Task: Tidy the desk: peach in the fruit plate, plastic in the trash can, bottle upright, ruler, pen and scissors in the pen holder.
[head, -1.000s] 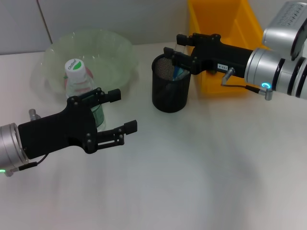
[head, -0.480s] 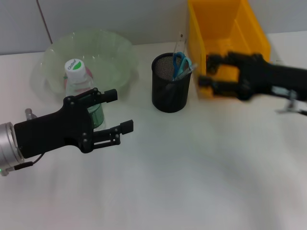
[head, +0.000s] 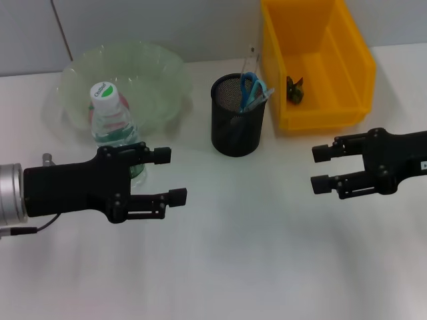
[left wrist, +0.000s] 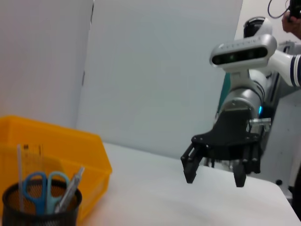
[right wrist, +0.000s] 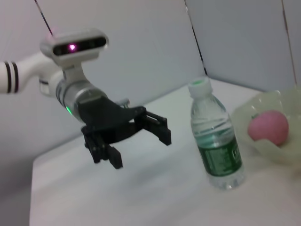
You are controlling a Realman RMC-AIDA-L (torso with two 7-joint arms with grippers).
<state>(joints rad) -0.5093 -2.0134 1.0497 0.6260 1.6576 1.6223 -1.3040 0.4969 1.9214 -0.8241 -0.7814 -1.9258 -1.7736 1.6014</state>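
While both arms reach level over the worktop (head: pixel 240 267) toward each other, the left claw (head: pixel 169 175) hangs spread just beside the upright bottle (head: pixel 113 127), and the right claw (head: pixel 319 168) is spread near the yellow trash can (head: pixel 353 67). Scissors (head: pixel 249 90), ruler (head: pixel 250 61) and what seems a pen stand in the pen holder (head: pixel 237 127); the peach (right wrist: pixel 268 127) lies in the fruit plate (head: pixel 157 73).

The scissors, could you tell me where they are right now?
The scissors stand in the black mesh pen holder, centre of the head view, beside the yellow bin.
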